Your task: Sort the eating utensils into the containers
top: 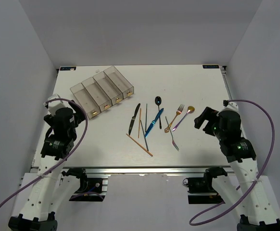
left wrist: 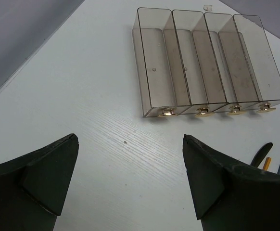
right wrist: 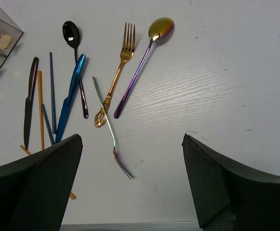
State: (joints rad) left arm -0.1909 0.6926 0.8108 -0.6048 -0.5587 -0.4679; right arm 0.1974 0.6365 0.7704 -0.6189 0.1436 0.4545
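Four joined clear-grey containers (top: 103,91) stand empty at the back left, seen close in the left wrist view (left wrist: 152,62). The eating utensils lie loose mid-table: black knife (top: 134,118), blue knife (top: 154,121), black spoon (right wrist: 74,48), gold fork (right wrist: 118,67), purple-gold spoon (right wrist: 140,62), silvery fork (right wrist: 110,130), two wooden chopsticks (top: 139,144) and two dark chopsticks (right wrist: 52,91). My left gripper (left wrist: 130,163) hovers open over bare table, short of the containers. My right gripper (right wrist: 130,163) hangs open just right of the utensils, holding nothing.
The table's near edge (right wrist: 130,225) runs just below the right gripper. White walls enclose the table on the left, the right and the back. Small yellow tags (left wrist: 202,111) mark the containers' near ends.
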